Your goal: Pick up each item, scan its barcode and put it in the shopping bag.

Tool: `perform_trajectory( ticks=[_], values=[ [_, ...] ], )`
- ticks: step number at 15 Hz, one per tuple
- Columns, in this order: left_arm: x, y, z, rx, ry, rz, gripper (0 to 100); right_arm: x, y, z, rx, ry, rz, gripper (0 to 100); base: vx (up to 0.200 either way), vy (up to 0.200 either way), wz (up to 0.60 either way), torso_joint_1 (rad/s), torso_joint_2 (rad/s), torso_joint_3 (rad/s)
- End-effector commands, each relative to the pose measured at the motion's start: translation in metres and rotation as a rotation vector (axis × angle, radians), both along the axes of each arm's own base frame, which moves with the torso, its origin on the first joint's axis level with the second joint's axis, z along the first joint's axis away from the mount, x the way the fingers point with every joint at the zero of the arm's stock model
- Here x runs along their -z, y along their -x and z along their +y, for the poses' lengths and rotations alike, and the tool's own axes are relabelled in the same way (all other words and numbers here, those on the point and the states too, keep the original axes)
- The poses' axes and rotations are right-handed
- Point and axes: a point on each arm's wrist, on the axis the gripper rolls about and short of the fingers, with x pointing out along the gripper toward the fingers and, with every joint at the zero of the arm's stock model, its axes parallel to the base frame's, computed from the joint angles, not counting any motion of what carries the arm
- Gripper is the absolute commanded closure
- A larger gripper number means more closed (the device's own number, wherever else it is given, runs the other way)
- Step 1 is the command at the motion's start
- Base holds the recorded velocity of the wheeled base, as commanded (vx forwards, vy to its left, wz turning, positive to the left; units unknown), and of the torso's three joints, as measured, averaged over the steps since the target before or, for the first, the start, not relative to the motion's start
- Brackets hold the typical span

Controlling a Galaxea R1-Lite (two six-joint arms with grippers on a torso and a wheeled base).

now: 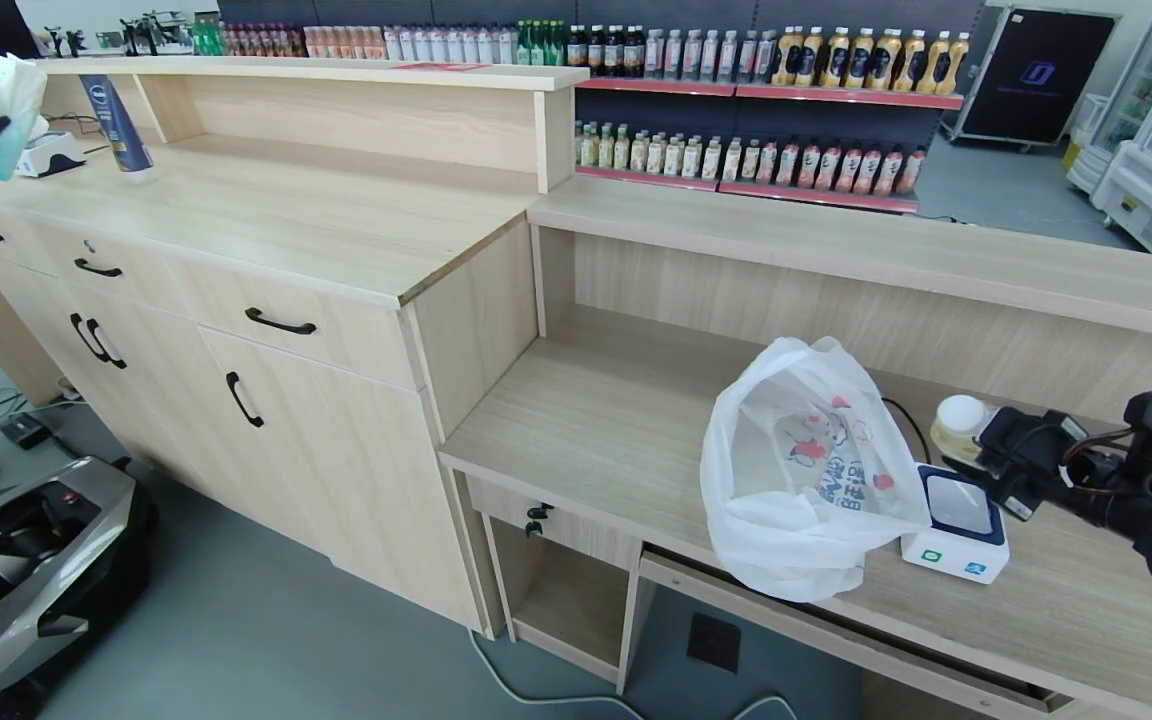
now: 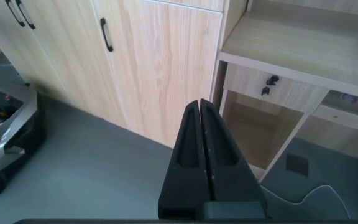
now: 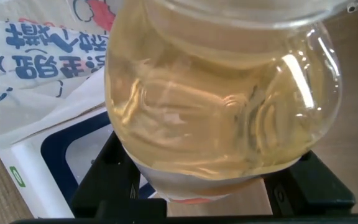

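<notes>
My right gripper (image 1: 981,450) is shut on a clear bottle (image 1: 958,425) of pale yellow drink with a white cap, held just above and behind the white and blue barcode scanner (image 1: 958,525) on the low counter. Up close the bottle (image 3: 222,93) shows its rounded yellow body between my black fingers (image 3: 101,180), with the scanner (image 3: 48,168) beneath. The white plastic shopping bag (image 1: 806,470) stands open just left of the scanner; the bag's printed side (image 3: 36,62) lies close by. My left gripper (image 2: 202,149) hangs shut over the grey floor before the cabinets.
A tall wooden counter (image 1: 266,220) with drawers and black handles stands to the left, carrying a blue tube (image 1: 116,125) and a small device. A raised ledge (image 1: 836,240) runs behind the low counter (image 1: 586,420). Shelves of bottles line the back wall.
</notes>
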Motion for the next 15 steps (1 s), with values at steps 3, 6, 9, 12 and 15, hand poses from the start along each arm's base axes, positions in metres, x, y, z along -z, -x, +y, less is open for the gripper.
perform_trajectory(
  ticks=[3,6,9,12,15],
  values=[
    [0.0,0.0,0.0,-0.001,0.0,0.0,100,-0.0006,-0.0029,0.001,-0.015,0.001,-0.01,100,0.0,0.0,0.0,0.0,0.0,0.0],
    [0.0,0.0,0.0,-0.001,0.0,0.0,100,-0.0017,-0.0064,0.0017,-0.03,0.0,-0.021,100,0.0,0.0,0.0,0.0,0.0,0.0],
    [0.0,0.0,0.0,-0.001,0.0,0.0,100,-0.0004,-0.0073,0.0026,-0.034,-0.002,-0.018,100,0.0,0.0,0.0,0.0,0.0,0.0],
    [0.0,0.0,0.0,-0.001,0.0,0.0,100,0.0012,-0.0078,0.003,-0.036,-0.003,-0.013,100,0.0,0.0,0.0,0.0,0.0,0.0],
    [0.0,0.0,0.0,-0.001,0.0,0.0,100,-0.0064,-0.0059,0.0035,-0.029,-0.008,-0.023,100,0.0,0.0,0.0,0.0,0.0,0.0]
  ],
)
